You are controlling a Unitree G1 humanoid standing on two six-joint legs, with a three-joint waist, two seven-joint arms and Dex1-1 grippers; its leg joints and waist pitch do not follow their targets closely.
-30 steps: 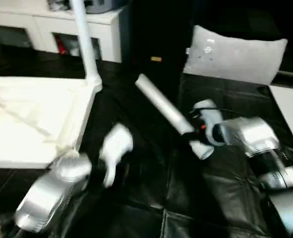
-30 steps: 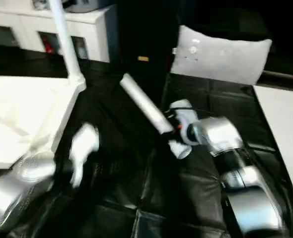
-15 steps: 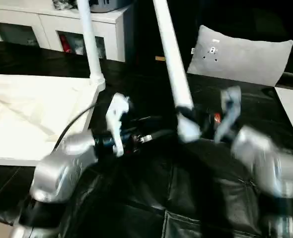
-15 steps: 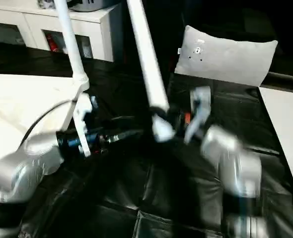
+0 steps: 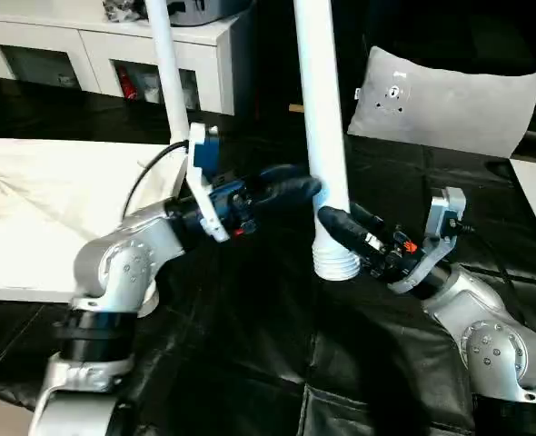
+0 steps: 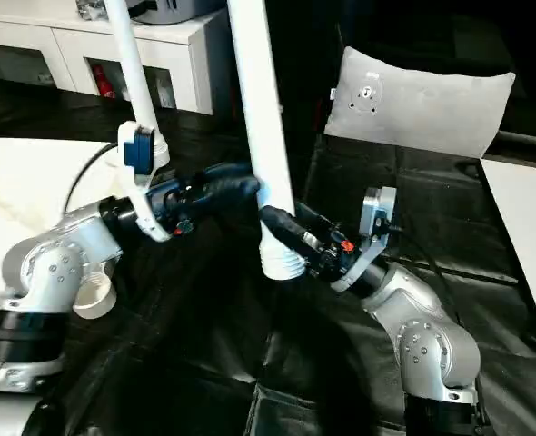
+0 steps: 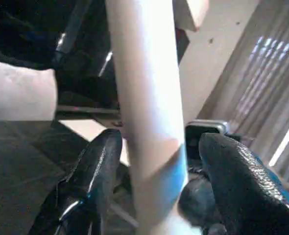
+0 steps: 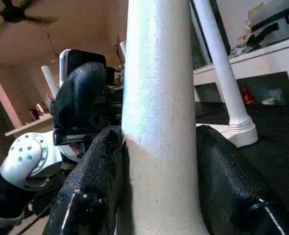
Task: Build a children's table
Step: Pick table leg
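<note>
Item: one long white tapered tube leg (image 5: 322,136), smooth plastic with a ribbed foot end, standing upright above the black sheet (image 5: 250,363), which I am pinching with my right gripper (image 5: 333,221) low while my left gripper (image 5: 306,186) is open around it just above.
</note>
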